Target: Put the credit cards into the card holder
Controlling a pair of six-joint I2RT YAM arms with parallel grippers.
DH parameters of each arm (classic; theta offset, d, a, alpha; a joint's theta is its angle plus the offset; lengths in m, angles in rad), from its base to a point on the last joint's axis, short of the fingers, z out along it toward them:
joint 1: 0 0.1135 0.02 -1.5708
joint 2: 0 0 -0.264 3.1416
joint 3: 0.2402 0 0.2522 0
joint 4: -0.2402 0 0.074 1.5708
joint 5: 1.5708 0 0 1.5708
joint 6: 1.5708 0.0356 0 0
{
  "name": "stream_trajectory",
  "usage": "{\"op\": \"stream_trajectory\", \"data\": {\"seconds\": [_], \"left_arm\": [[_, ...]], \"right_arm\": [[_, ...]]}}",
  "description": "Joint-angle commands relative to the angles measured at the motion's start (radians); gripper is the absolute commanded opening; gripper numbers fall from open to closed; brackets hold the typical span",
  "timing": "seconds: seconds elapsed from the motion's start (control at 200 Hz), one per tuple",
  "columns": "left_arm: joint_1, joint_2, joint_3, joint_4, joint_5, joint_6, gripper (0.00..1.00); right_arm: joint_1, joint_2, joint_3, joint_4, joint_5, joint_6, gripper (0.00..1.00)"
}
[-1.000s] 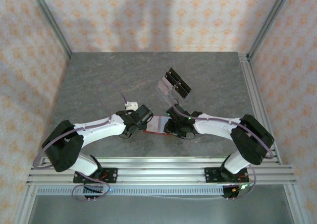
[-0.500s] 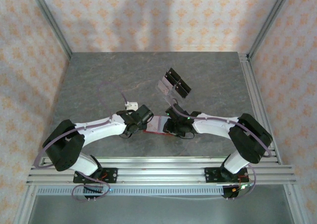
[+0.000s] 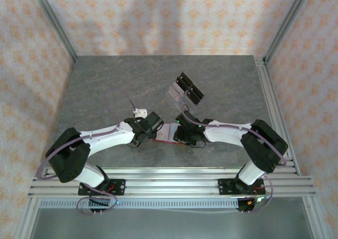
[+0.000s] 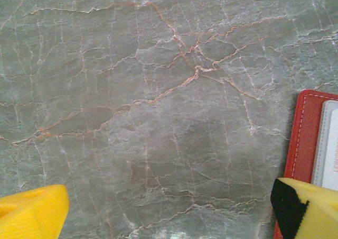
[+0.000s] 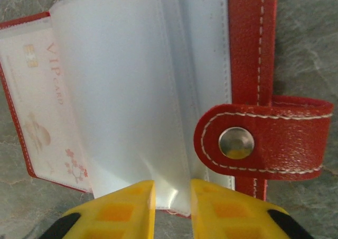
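Note:
The red card holder (image 3: 166,132) lies open on the table between my two grippers. In the right wrist view the card holder (image 5: 248,48) shows its snap tab and clear sleeves (image 5: 137,91). A pale credit card (image 5: 45,107) printed "VIP" sits in the left sleeve. My right gripper (image 5: 172,202) has its fingers close together, pinching the near edge of a raised, bowed clear sleeve. My left gripper (image 4: 169,207) stands wide open over bare table. Its right finger (image 4: 309,210) rests at the card holder's red edge (image 4: 298,144), beside a pale card (image 4: 328,144).
A clear plastic stand with black blocks (image 3: 185,89) stands behind the card holder, near the right arm. The table's metal rails run along the near edge (image 3: 169,186) and the right side (image 3: 274,107). Open marble surface (image 3: 105,85) lies at the back left.
The right gripper's fingers have narrowed onto the clear sleeve, and the right arm has edged slightly left. The left gripper stays wide open in place.

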Motion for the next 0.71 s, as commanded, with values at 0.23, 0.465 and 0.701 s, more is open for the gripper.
{"op": "stream_trajectory", "data": {"seconds": [0.23,0.465,0.701], "left_arm": [[-0.011,0.006,0.017,0.006,-0.024,0.012,1.00],[-0.011,-0.001,0.015,0.005,-0.027,0.010,1.00],[-0.006,-0.026,0.016,-0.018,-0.057,0.001,1.00]], "right_arm": [[0.001,-0.006,-0.021,0.051,0.020,0.050,0.10],[-0.003,-0.012,-0.011,0.067,0.010,0.039,0.00],[-0.004,-0.003,0.046,0.103,-0.047,-0.014,0.00]]}}
